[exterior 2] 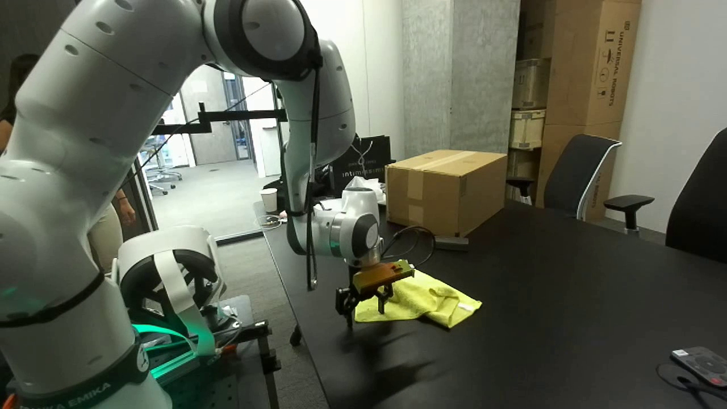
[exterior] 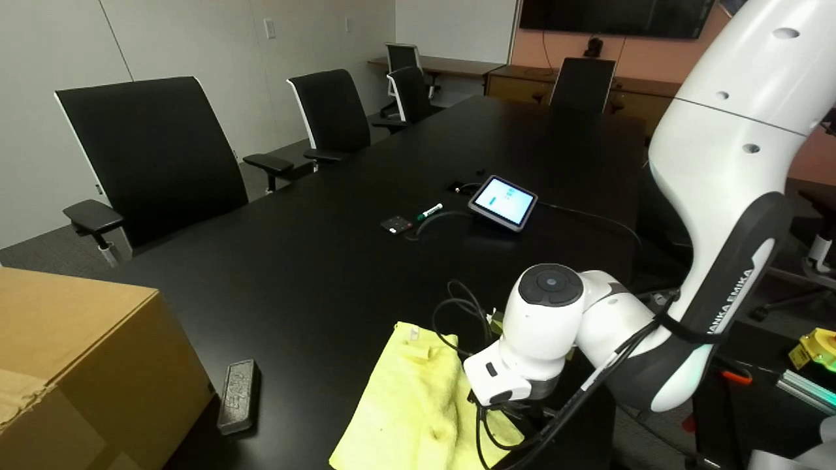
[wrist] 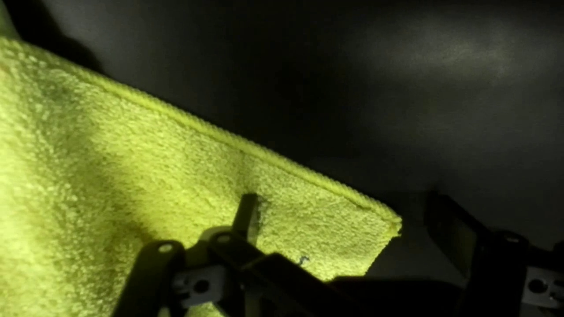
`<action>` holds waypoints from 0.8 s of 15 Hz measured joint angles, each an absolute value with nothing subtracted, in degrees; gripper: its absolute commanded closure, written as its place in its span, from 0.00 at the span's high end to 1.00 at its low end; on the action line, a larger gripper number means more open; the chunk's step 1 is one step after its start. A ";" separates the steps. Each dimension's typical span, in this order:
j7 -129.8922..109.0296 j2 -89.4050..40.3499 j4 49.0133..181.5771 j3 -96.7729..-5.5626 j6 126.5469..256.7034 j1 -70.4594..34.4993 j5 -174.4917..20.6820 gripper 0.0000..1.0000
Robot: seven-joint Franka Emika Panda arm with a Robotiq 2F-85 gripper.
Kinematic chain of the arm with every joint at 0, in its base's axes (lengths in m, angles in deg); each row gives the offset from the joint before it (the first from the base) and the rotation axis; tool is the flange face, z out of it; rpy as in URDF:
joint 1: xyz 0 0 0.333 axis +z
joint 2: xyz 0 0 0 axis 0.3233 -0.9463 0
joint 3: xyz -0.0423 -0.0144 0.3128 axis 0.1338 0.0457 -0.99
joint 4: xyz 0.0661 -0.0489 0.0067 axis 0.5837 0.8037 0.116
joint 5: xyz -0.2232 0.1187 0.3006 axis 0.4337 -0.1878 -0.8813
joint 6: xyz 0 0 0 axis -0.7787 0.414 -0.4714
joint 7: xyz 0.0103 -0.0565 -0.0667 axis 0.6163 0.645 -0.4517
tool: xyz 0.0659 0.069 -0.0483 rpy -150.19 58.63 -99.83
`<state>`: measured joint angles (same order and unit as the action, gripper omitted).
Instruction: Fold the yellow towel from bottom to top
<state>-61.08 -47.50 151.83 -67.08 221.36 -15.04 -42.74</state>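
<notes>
Yellow towel (exterior: 405, 398) is being straddled at corner (wrist: 379, 224) by Robotiq gripper (wrist: 343, 198); fingers (wrist: 454, 231) being held wide apart, nothing being gripped; whiteboard eraser (exterior: 238, 397) being seen near towel.

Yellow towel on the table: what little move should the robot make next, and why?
Probably close the open gripper on the yellow towel at its corner: in the wrist view, one finger shows over the towel and the other beyond that corner, over the dark table. A pinch there could begin the fold. Whether the gripper is low enough, I cannot tell.
</notes>
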 measured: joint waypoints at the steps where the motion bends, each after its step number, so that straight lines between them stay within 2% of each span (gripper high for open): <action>1: -61.08 -47.67 151.64 -67.05 221.27 -14.93 -42.74 0.96; 2: -61.08 -47.84 151.45 -67.03 221.07 -14.86 -42.74 0.73; 4: -61.08 -47.98 151.01 -67.05 220.49 -14.71 -42.97 0.70; 11: -61.05 -47.59 150.16 -67.32 219.16 -14.67 -46.00 0.13; 12: -61.05 -47.57 150.06 -67.33 219.06 -14.67 -46.58 0.10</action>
